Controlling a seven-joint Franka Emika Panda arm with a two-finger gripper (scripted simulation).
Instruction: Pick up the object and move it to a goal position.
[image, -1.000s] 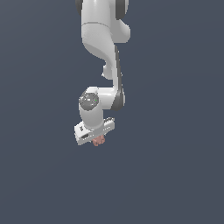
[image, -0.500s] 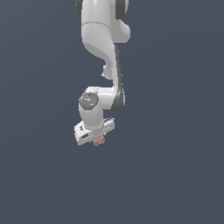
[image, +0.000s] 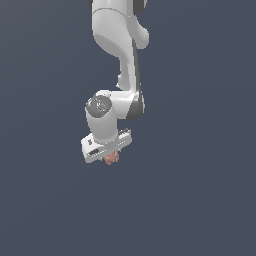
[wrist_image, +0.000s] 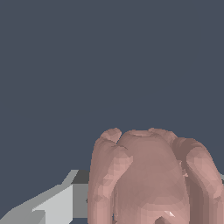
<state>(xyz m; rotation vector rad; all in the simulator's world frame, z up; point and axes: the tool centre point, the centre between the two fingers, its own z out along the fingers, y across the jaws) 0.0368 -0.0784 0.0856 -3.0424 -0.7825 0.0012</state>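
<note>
Flat even simulator light, sharp renders, no cast shadows.

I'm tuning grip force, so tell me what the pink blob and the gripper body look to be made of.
The pink blob: matte, salmon, with rounded knobbly folds and only a tiny highlight; it looks like soft clay or rubber, but a render cannot show hardness. The gripper: smooth white shell with a soft sheen, like hard painted plastic or metal. One finger shows flat grey faces.
</note>
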